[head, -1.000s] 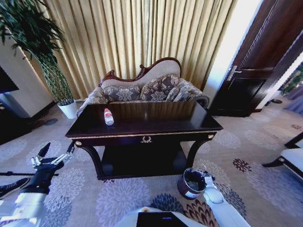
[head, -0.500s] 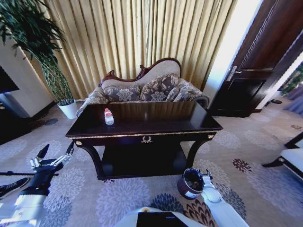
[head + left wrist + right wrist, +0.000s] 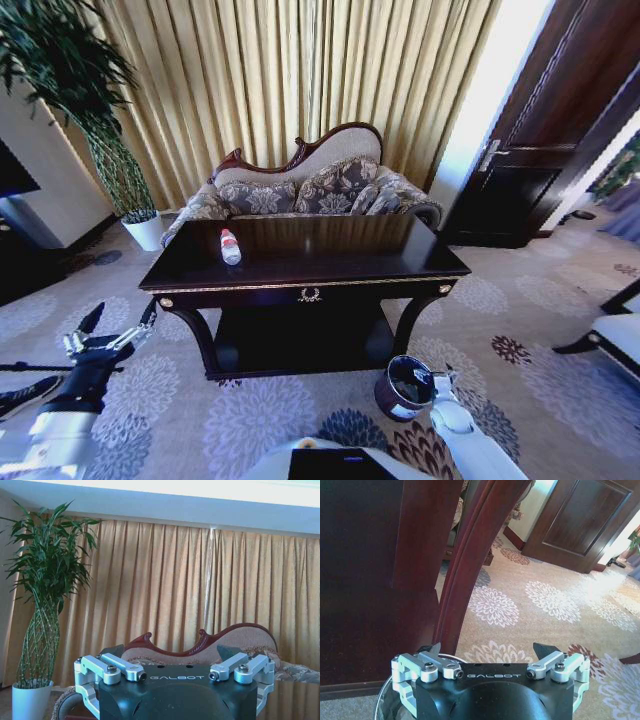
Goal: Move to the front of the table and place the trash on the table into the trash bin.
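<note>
Right claw point(image 3: 443, 383) shifted slightly beside trash bin point(image 3: 402, 388).

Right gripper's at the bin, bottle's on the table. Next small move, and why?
Probably lift the open right gripper off the trash bin toward the bottle, since it holds nothing and the bottle lies far back-left on the table. Left gripper, also open, hangs low left.

You are facing the table point(image 3: 330, 268), a dark glossy console with gold edge trim, a gold wreath emblem on its front, curved legs and a lower shelf. One piece of trash is lying on its top near the left end: a clear plastic bottle point(image 3: 230, 247) on its side, red cap pointing away from you, white label around its middle. The trash bin point(image 3: 404, 388) is standing upright on the carpet by the table's front right leg, small, round and dark, with pale scraps inside.
</note>
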Controlling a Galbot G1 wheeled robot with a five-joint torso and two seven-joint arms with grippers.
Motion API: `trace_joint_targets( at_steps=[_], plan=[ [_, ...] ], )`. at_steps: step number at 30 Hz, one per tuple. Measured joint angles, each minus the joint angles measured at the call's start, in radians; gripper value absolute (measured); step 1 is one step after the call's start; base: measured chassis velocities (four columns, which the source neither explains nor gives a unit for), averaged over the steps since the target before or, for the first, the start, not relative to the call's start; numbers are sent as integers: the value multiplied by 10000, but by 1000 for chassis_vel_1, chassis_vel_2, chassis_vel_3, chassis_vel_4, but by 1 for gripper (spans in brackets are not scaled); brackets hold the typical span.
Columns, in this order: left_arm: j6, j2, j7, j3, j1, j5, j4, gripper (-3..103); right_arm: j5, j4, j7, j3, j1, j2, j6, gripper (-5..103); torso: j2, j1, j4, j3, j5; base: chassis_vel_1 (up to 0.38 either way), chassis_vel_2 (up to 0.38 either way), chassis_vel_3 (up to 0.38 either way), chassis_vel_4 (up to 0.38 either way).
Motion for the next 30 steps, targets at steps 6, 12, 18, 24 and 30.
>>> trace_joint_targets(
  at_steps=[6, 12, 18, 24, 30],
  plan=[
    [14, -39, -4, 15, 20, -4, -26, 100, 271, 234, -74, 112, -93, -74, 12, 100, 0, 0, -1, 0, -1, 0, 0, 0, 0],
    [16, -20, -9, 0, 19, -9, -31, 100, 1247, 2112, -411, 534, -432, -262, 171, 100, 0, 0, 0, 0, -1, 0, 0, 0, 0],
    [16, 45, -68, -69, -17, -63, -34, 100, 2032, 5912, -958, 1680, -1613, -673, 401, 100, 0, 0, -1, 0, -4, 0, 0, 0, 0],
    [78, 49, -261, -76, -39, -59, 8, 100, 2506, 9284, -1401, 2464, -3263, -814, -153, 100, 1, -1, -2, -1, -4, 0, 0, 0, 0],
    [463, 159, -527, -214, -45, -35, -30, 100, 2666, 11592, -1356, 2676, -3809, -704, -925, 100, 1, -1, 0, -1, -5, 0, 0, 0, 0]
  ],
)
